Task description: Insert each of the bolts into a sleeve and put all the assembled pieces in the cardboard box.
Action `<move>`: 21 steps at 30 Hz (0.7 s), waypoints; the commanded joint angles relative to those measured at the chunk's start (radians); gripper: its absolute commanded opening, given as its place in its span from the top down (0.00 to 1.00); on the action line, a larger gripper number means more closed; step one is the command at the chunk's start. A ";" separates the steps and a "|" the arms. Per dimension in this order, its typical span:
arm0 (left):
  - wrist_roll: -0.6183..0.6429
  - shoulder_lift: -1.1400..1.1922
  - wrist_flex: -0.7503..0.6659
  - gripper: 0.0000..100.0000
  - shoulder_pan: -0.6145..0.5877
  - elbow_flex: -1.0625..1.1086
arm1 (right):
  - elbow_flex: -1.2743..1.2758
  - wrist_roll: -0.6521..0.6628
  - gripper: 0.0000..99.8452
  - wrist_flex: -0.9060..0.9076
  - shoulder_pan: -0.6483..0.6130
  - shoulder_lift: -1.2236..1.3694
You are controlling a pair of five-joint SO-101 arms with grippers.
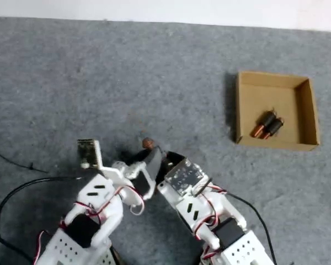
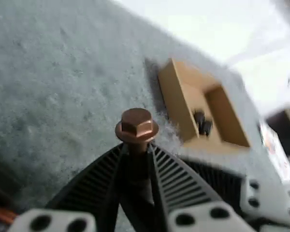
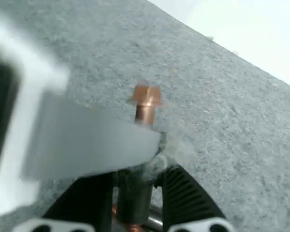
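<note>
A copper-coloured bolt [image 2: 137,126] is seen clamped in the left hand [image 2: 137,151], the ribbed fingers closed on the shank just below the hexagonal head. The head stands proud of the fingertips and points up. The right hand [image 3: 137,175] is closed on a dark sleeve [image 3: 133,195], which is held upright between its fingers. The two hands are met close together in front of the arms. In the right wrist view, the bolt's long axis is seen to run nearly in line with the sleeve's, head uppermost and shank leading down toward the sleeve's mouth. The junction is covered by a finger of the left hand, so it cannot be told whether the tip has entered the bore. The coming move is judged to turn on this alignment: a push along the shared axis is called for, with no tilt. The cardboard box [image 1: 273,80] lies well apart, on the right arm's side, and two assembled pieces [image 1: 266,126] are lying inside it.
</note>
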 commanded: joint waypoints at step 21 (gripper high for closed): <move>0.068 -0.019 0.060 0.52 -0.068 -0.030 | 0.010 -0.028 0.99 -0.007 0.056 -0.012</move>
